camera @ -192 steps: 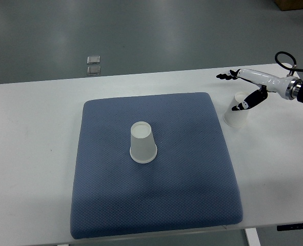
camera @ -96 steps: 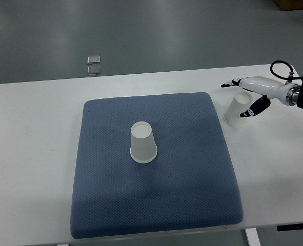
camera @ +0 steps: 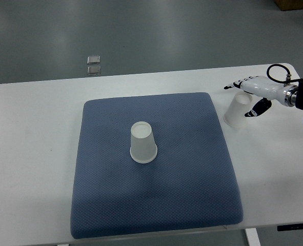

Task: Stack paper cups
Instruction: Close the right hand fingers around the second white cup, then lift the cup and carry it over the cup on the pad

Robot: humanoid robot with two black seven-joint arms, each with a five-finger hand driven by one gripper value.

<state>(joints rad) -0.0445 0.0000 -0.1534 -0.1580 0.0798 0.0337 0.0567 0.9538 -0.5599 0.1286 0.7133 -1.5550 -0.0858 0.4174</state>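
One white paper cup [camera: 142, 143] stands upside down near the middle of the blue mat [camera: 192, 169]. A second white paper cup [camera: 236, 111] stands upside down on the white table just off the mat's right edge, leaning slightly. My right hand [camera: 239, 100] comes in from the right edge and hovers at that cup's far right side. Its fingers [camera: 232, 85] are spread past the cup's top and its thumb [camera: 255, 110] is beside the cup's right wall, holding nothing. No left arm shows.
The white table [camera: 33, 133] runs around the mat, with its far edge at the top and its near edge at the bottom. Two small square plates [camera: 94, 64] lie on the grey floor beyond the table.
My right hand has drawn back to the right, its thumb coming off the cup by the mat's right edge. Both cups have stayed where they were.
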